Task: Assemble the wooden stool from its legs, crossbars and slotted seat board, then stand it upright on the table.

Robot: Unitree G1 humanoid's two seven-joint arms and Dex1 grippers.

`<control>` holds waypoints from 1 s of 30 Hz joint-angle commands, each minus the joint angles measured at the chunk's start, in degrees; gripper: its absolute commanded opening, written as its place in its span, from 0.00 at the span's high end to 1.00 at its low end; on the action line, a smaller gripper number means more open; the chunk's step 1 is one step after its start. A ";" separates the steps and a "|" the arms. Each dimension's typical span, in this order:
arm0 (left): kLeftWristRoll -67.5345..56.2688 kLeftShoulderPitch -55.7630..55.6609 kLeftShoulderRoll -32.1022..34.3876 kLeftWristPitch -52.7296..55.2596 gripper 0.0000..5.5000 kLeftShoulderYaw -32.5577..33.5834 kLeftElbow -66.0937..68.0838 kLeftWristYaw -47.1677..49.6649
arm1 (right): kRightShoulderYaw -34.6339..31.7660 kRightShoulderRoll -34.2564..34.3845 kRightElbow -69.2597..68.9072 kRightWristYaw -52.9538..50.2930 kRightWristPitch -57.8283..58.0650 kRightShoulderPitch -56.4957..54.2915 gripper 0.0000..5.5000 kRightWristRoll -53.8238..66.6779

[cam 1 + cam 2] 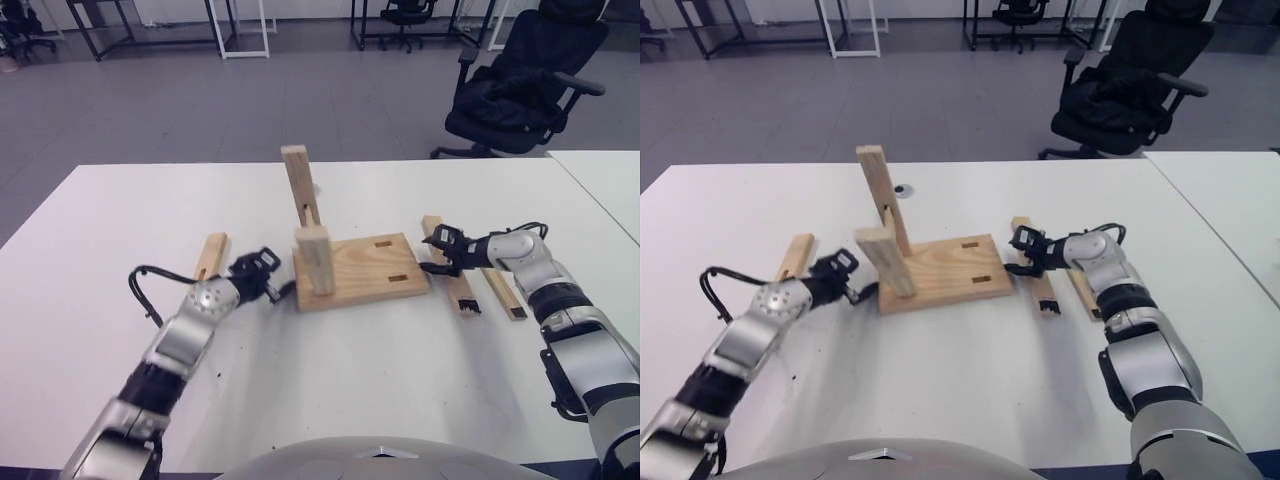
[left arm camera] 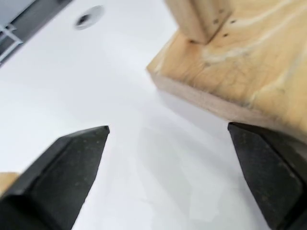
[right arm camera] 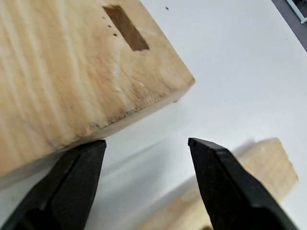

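Left eye view has the seat board (image 1: 362, 268) lying flat in the middle of the white desk (image 1: 400, 380). Two legs stand upright in its slots, the near leg (image 1: 313, 258) and the far leg (image 1: 299, 185). The left tool (image 1: 268, 277) is just beside the board's left edge, its fingers apart with nothing between them. The right tool (image 1: 428, 254) is at the board's right edge, also spread and empty. One loose piece (image 1: 211, 255) lies by the left arm. An inner bar (image 1: 458, 285) and an outer bar (image 1: 500, 292) lie on the right.

I judge the wood to be stiff, light and not fragile. The standing legs could tip if the board is pushed, so it is better to take the board by its thick side edges. The desk looks smooth, so parts may slide on it. Behind are a grey floor and a black office chair (image 1: 520, 80).
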 commanded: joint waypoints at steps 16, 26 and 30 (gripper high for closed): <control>-3.68 -13.13 2.44 -30.62 0.17 14.27 30.29 -14.87 | -10.66 -1.72 -42.11 8.40 22.23 11.47 0.41 13.87; -8.75 19.57 8.60 -9.03 0.17 14.59 -20.57 -17.04 | -8.23 1.15 -28.55 -1.20 13.53 10.73 0.41 6.75; -5.98 15.73 0.92 -4.35 0.17 12.29 -20.33 -7.59 | -6.79 5.96 -26.30 -4.99 12.19 10.59 0.41 6.01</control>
